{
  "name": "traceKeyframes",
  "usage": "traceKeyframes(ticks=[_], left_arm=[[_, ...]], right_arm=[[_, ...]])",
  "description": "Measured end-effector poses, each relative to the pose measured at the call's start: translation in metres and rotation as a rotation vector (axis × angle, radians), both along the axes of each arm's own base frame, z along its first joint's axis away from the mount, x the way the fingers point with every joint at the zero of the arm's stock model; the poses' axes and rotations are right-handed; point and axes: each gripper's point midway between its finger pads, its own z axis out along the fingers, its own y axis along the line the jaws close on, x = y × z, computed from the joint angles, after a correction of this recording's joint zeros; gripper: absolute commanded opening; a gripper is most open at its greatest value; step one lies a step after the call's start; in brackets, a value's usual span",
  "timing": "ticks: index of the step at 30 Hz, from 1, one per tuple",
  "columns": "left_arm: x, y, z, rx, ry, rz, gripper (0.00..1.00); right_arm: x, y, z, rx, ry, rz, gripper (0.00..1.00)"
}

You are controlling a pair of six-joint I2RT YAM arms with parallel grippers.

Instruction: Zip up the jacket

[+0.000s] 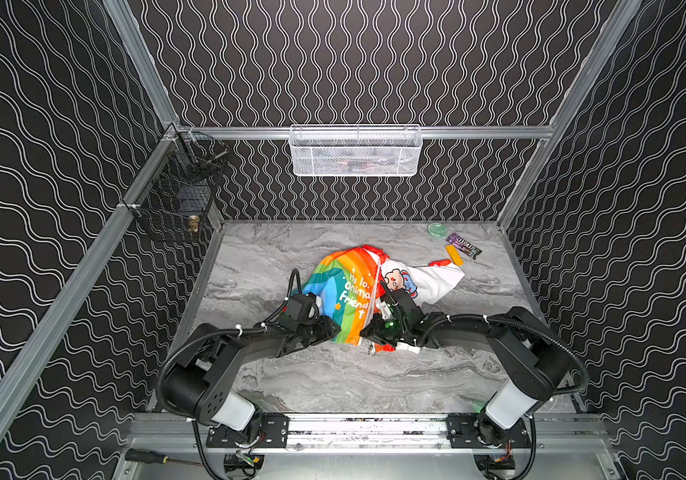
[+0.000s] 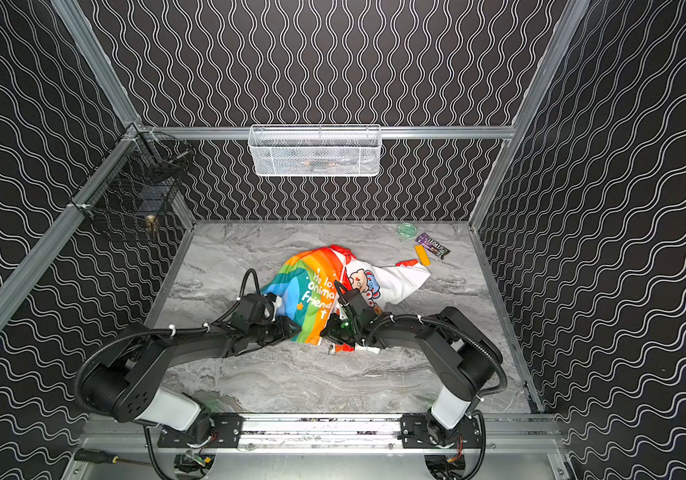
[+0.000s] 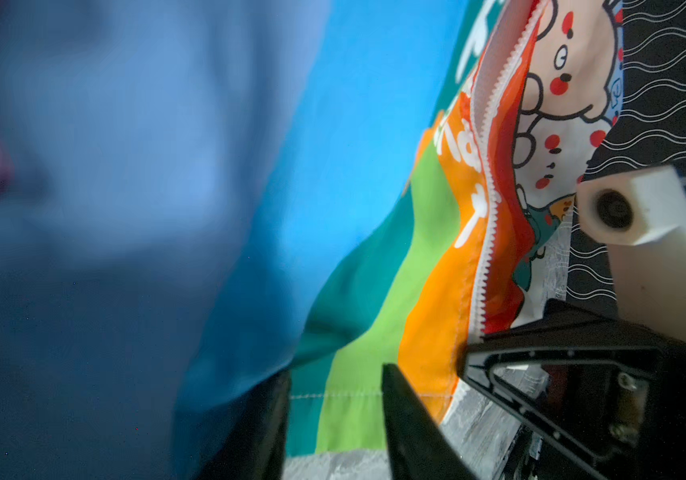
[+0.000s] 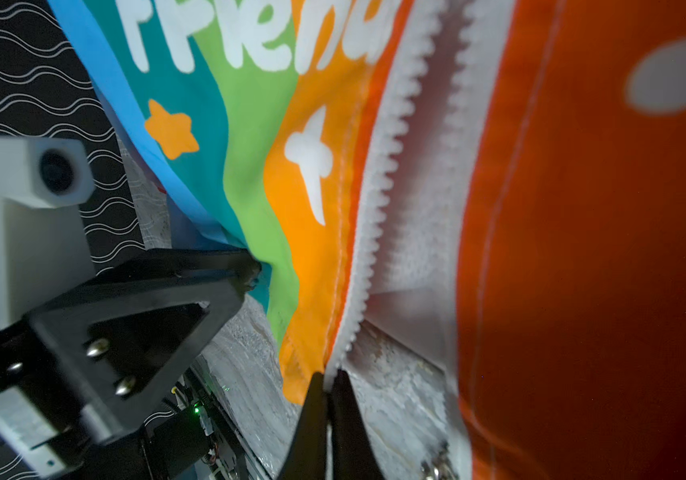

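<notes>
Jacket: the jacket (image 1: pixel 341 291) lies mid tabletop (image 1: pixel 333 386), hem toward the near side and red hood at the far end; the rainbow front is on the left, and the other front (image 1: pixel 420 280) lies outer side up on the right, its red-orange edge beside the zipper and the white cartoon print beyond
Zipper: the zipper (image 4: pixel 378 187) is undone along all that shows; a second white tape lies just beside the toothed one, unjoined, and a small metal pull (image 1: pixel 371 351) hangs at the near end
Right hand: the right hand (image 4: pixel 326 378) is pinched tight on the near end of the rainbow front's zipper tape, at the orange hem corner, probably to steady that end for feeding into the slider
Left hand: the left hand (image 3: pixel 337 370) has its fingers apart, straddling the hem at the green stripe and gripping nothing; it seems placed to take the hem and keep the panel flat
Stage: early, since the two tape ends are not yet joined
Edges: the hem is the working edge, and the two hands nearly meet along it, so there is little slack between them
Open room: bare tabletop lies near of the hem and left of the jacket; the zipper line toward the hood is unobstructed
Clutter: a green lid (image 1: pixel 437 230), a purple wrapper (image 1: pixel 462 245) and a yellow piece (image 1: pixel 453 254) sit far right, near the red cuff and well apart from the zipper
</notes>
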Motion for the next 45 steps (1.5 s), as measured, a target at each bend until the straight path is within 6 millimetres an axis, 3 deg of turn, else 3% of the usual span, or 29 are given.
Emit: traceKeyframes(ticks=[3,9,14,18,31,37,45], left_arm=[[-0.002,0.004,0.012,0.003,-0.007,0.013,0.71],[-0.018,0.005,0.035,-0.074,0.026,0.043,0.76],[-0.042,0.005,0.028,-0.171,0.13,0.095,0.78],[-0.047,0.0,0.028,-0.257,0.177,0.144,0.78],[-0.044,-0.044,0.023,-0.504,0.261,0.206,0.75],[-0.034,-0.043,0.025,-0.536,0.213,0.253,0.71],[-0.015,-0.048,0.051,-0.522,0.094,0.223,0.55]], right_arm=[[0.0,0.001,0.0,0.005,0.005,-0.001,0.0],[0.002,0.004,0.006,0.021,0.004,-0.008,0.0],[0.003,0.006,0.01,0.038,0.006,-0.011,0.0],[0.003,0.009,0.017,0.066,0.012,-0.018,0.0],[0.004,0.017,0.031,0.145,0.038,-0.04,0.0],[0.002,0.018,0.032,0.167,0.052,-0.04,0.0],[-0.002,0.015,0.036,0.176,0.047,-0.041,0.0]])
